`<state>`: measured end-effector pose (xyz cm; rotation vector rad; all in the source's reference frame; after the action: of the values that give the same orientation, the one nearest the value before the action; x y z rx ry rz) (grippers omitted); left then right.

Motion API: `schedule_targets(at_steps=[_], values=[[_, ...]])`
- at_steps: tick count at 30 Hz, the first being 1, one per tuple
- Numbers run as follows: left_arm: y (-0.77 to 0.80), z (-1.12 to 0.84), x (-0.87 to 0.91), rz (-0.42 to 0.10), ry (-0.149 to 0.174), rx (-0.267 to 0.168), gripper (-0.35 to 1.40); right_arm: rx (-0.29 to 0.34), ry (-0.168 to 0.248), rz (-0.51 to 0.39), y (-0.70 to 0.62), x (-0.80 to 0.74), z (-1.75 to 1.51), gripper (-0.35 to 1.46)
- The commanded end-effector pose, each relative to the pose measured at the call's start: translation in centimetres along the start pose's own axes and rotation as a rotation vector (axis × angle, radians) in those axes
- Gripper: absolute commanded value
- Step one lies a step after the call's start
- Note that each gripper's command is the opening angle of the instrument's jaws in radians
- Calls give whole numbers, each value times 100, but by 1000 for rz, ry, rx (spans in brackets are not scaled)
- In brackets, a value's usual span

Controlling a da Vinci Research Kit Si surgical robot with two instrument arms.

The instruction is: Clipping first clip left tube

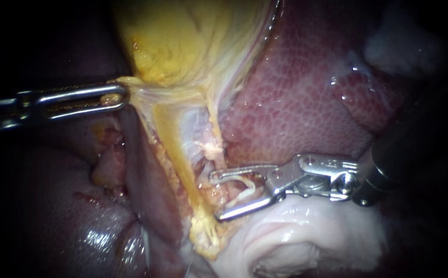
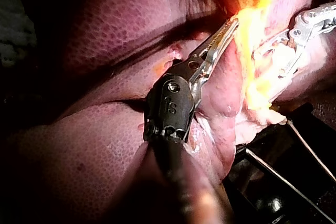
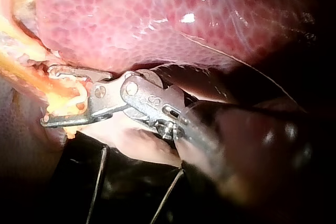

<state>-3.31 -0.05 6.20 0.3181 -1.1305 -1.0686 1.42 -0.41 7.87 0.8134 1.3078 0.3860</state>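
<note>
In the endoscope view the left instrument [image 1: 121, 95] comes in level from the left, its pincer pressed together on the thin yellow edge of the gallbladder [image 1: 183, 41]. The film there is stretched taut toward it. From that edge the tube [image 1: 175, 159] runs as a yellow cord, its long axis steeply slanted from upper left down to lower right, with the liver [image 1: 296, 92] on its right. The right instrument [image 1: 215, 196] enters from the right with its pincer spread wide. The tips reach just beside the tube's right flank, and a pale curled strand [image 1: 244, 188] lies in the gap. I cannot tell whether that strand is tissue or a clip. Glossy white tissue [image 1: 296, 231] sits under the lower jaw. In the left wrist view the left instrument [image 2: 228, 27] points away over the liver [image 2: 105, 51], its toothed pincer closed, with the tip buried in glaring yellow tissue. The tube [image 2: 252, 77] passes just ahead of it and crosses the line of the shaft. Beyond it stands the right instrument [image 2: 270, 61], pincer apart and tips aimed at the tube. In the right wrist view the right instrument [image 3: 47, 95] reaches forward below the liver [image 3: 157, 19] with its pincer spread. The tube [image 3: 26, 72] shows as an orange-yellow band lying across the tips, and pale shreds sit between the jaws, neither jaw clamped down.
</note>
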Motion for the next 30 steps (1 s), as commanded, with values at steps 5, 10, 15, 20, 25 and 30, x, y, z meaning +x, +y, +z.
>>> schedule_targets(at_steps=[5, 10, 15, 20, 25, 30], values=[[-1, 1, 0, 0, 0, 1, -35, -6, -1, -4, 4, -7, 16, 60], [-1, 1, 0, 0, 0, 0, -35, 4, -6, -14, 9, -19, 37, 60], [-1, 1, 0, 0, 0, 0, -35, 25, -13, -22, 11, -28, 55, 60], [0, 1, 0, 0, 1, 1, -35, 56, -19, -14, 6, -32, 61, 60], [3, 0, 0, 0, 1, 3, -35, 117, -19, 8, -8, -30, 55, 60], [9, 1, 1, 0, 2, 5, -35, 172, 9, 39, -18, -24, 55, 60]])
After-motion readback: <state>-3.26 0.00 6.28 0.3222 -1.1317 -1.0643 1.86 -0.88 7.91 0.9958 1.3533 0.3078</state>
